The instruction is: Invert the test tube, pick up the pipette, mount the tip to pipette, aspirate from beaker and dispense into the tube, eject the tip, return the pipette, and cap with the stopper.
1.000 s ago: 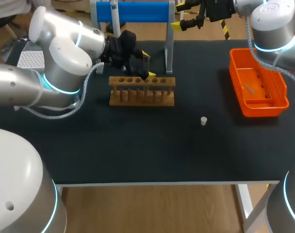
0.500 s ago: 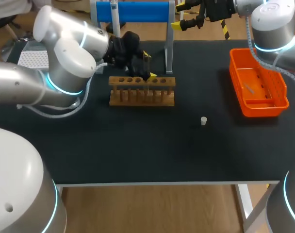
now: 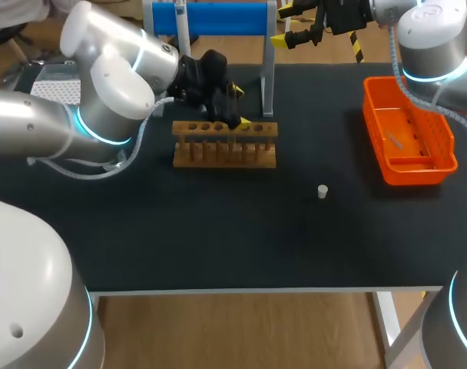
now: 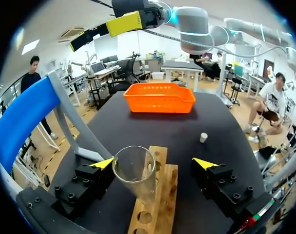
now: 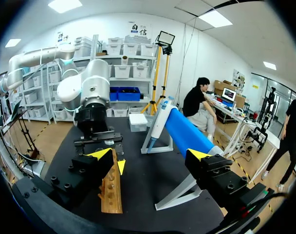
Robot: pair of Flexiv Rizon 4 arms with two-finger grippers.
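Left gripper (image 4: 153,163) gapes wide around test tube (image 4: 134,173) in rack (image 4: 157,204), blue stand (image 3: 218,17) behind; right gripper (image 5: 150,154) wide.

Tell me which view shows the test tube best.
The left wrist view: the tube stands clear and close, open mouth toward the camera, lower end at the rack, between the left gripper's spread fingers. In the head view it shows only faintly against that gripper. The right wrist view shows the rack, but no tube can be made out.
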